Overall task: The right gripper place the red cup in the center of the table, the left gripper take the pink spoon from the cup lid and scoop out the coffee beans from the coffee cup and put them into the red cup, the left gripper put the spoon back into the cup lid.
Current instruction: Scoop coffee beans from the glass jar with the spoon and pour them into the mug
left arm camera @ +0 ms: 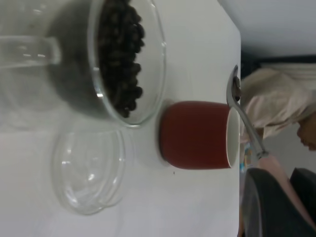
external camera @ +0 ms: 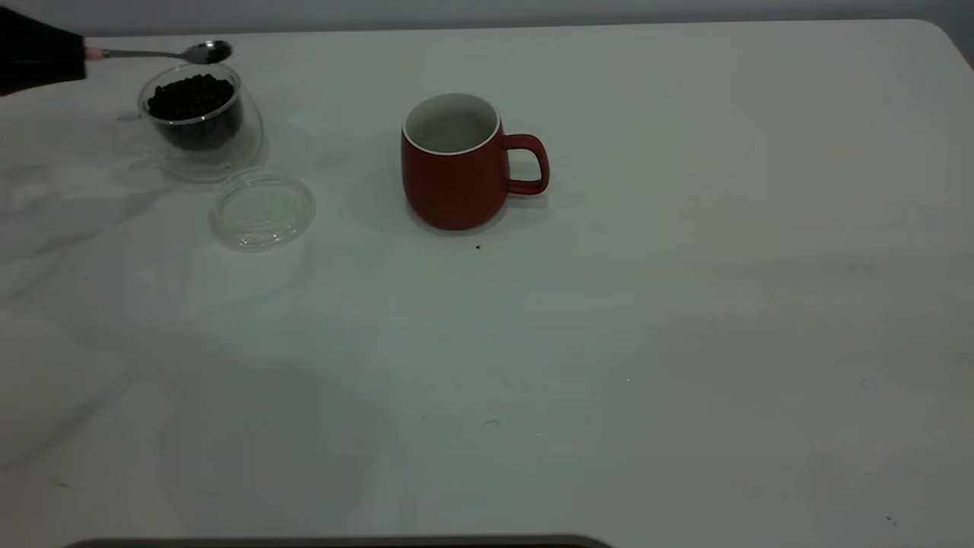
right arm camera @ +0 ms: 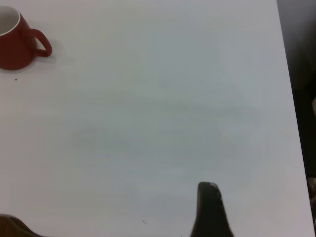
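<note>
Nearest in the exterior view lies the bare white table (external camera: 609, 380). At its centre stands the dark red mug (external camera: 454, 169), handle toward 3 o'clock. Toward 9 o'clock lies the clear glass lid (external camera: 262, 209), toward 10 o'clock the clear glass cup (external camera: 202, 122) of dark coffee beans (external camera: 190, 97). Above it the left gripper (external camera: 38, 53) pinches the pink-handled metal spoon (external camera: 171, 53).

From the left wrist, the spoon bowl carries a bean.

From the right wrist, the right gripper (right arm camera: 210, 210) is well apart from the mug; I cannot tell its state.

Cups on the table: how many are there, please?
2. The red cup stands near the table's middle, and the glass coffee cup with beans stands at the far left, beside the lid. None seems hidden.
</note>
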Robot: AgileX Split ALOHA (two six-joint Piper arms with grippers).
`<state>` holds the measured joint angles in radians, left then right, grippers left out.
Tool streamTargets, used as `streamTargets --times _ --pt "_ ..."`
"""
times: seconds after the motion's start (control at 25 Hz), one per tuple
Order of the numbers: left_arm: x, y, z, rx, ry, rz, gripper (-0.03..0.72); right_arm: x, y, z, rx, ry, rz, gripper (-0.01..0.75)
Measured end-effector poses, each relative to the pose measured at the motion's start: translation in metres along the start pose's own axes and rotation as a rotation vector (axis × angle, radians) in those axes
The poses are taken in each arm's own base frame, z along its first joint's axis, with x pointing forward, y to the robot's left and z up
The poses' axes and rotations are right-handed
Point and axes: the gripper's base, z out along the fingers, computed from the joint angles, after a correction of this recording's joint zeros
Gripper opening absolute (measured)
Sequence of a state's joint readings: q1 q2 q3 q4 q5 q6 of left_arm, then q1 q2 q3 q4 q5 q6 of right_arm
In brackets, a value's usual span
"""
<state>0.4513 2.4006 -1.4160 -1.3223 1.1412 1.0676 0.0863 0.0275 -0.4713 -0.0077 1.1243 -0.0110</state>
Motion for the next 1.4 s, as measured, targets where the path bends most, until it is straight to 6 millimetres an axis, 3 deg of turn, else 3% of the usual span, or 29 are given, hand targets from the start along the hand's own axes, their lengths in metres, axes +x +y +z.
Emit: streamTargets --times 0.52,0.72,1.2,1.4 --pt "0.017 -0.042 0.084 0.067 0.166 0.074 0.114 0.0 0.0 0.0 0.0 0.0 0.0 0.558" --pt "0.025 -0.049 0.112 0.018 0.197 0.121 0.114 0.0 0.0 0.0 0.0 0.0 0.0 0.558" --pt "0.035 -0.052 0.14 -0.031 0.222 0.233 0.114 0.0 0.0 0.0 0.0 0.0 0.0 0.558" --pt "0.039 -0.052 0.149 -0.021 0.235 0.433 0.114 0.0 0.0 0.0 0.0 0.0 0.0 0.558"
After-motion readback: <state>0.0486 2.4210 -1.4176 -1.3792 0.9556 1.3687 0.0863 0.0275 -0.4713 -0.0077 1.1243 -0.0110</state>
